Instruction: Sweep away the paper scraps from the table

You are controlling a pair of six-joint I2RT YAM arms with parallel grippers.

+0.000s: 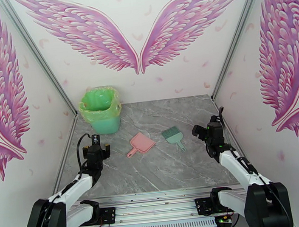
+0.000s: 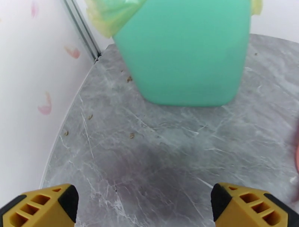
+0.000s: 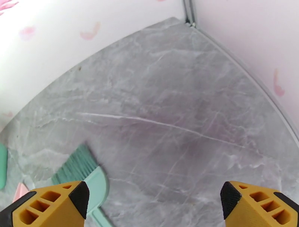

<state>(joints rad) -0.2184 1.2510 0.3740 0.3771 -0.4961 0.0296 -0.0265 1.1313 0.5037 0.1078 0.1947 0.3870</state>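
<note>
Hovering over the table [image 1: 164,170], the left gripper [image 2: 145,199] and the right gripper [image 3: 155,198] both stand wide and empty. One dustpan [image 1: 140,143] and one brush [image 1: 174,135] lie side by side between them, mid-table. One bin [image 1: 102,114] stands just ahead of the left gripper, with a few brown specks [image 2: 131,136] near its base.

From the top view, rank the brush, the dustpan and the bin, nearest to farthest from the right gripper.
Measured from the right gripper:
1. teal brush, just to its left, mid-table.
2. pink dustpan, further left, beside the brush.
3. green bin, at the far left corner of the table.
</note>
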